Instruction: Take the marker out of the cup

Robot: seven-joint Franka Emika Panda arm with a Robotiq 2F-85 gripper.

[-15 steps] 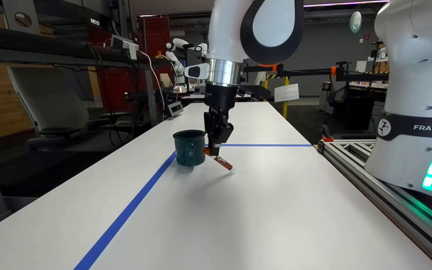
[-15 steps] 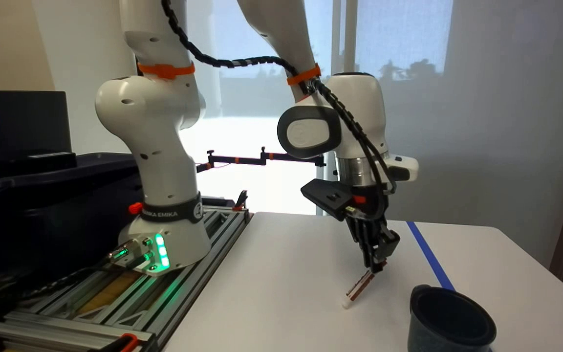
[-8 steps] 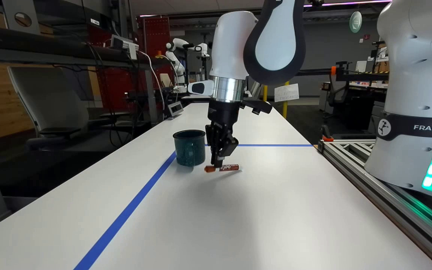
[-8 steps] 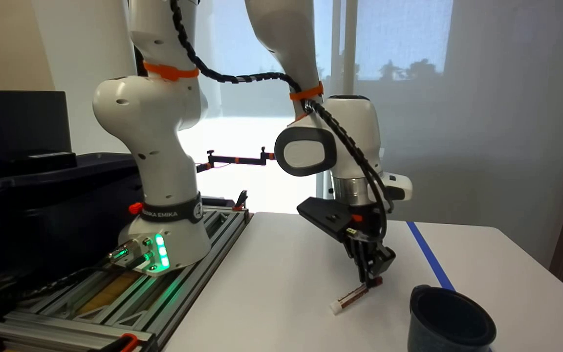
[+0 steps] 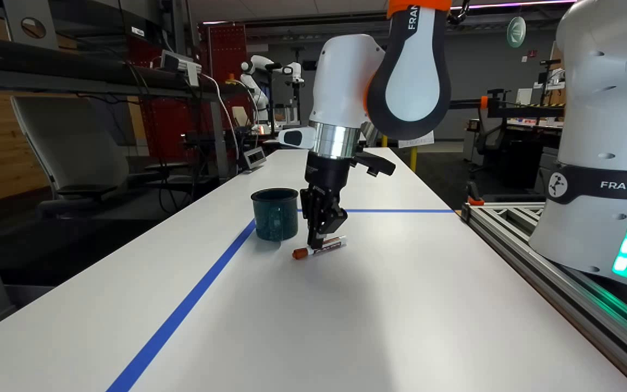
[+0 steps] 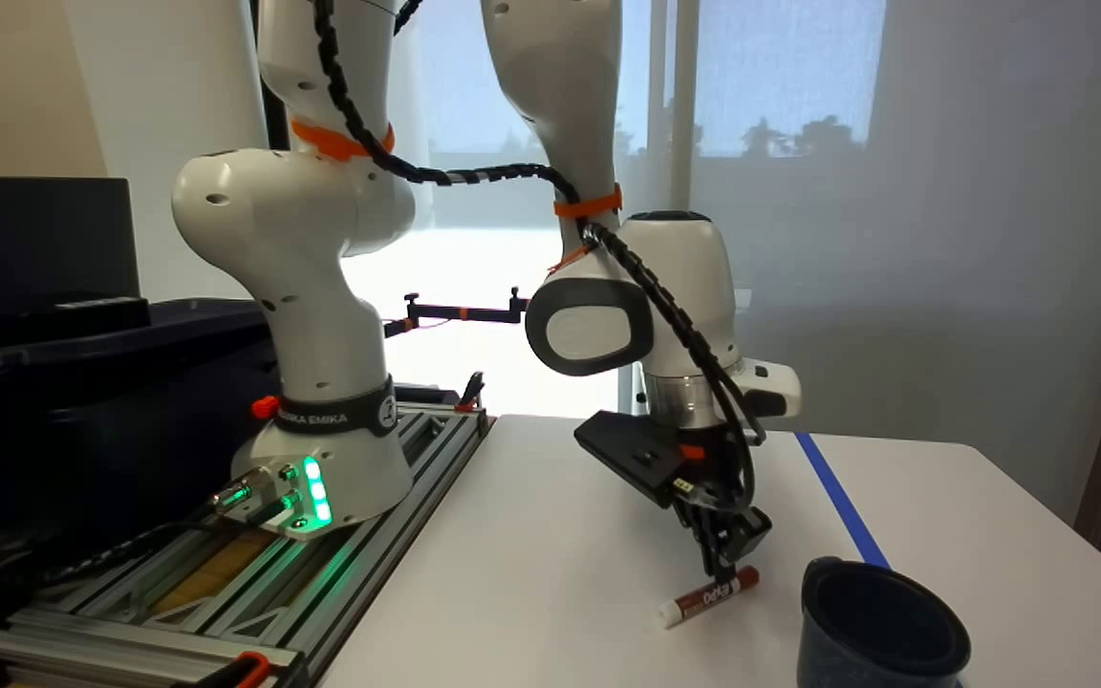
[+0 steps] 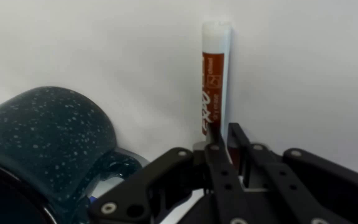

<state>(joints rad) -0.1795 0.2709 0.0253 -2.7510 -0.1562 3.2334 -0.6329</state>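
The red marker [image 5: 329, 247] lies flat on the white table beside the cup, outside it. It also shows in an exterior view [image 6: 709, 597] and in the wrist view [image 7: 213, 84], where its capped end passes under my fingers. The dark teal speckled cup [image 5: 275, 218] stands upright; it also shows in an exterior view [image 6: 837, 659] and at the lower left of the wrist view [image 7: 54, 133]. My gripper [image 7: 224, 127] is pointed down, low over the marker [image 6: 723, 578]. Its fingers are slightly apart, with the left fingertip covering part of the marker. Whether they touch it is unclear.
The cup's handle [image 7: 121, 165] faces my gripper in the wrist view. Blue tape [image 5: 183, 310] runs along the table [image 5: 428, 305]. The robot base [image 6: 326, 478] stands on a metal frame at the table's edge.
My gripper has moved down. The marker went from hanging tilted at the fingertips to lying flat on the table, and it has turned and rolled a little. The cup has not moved.
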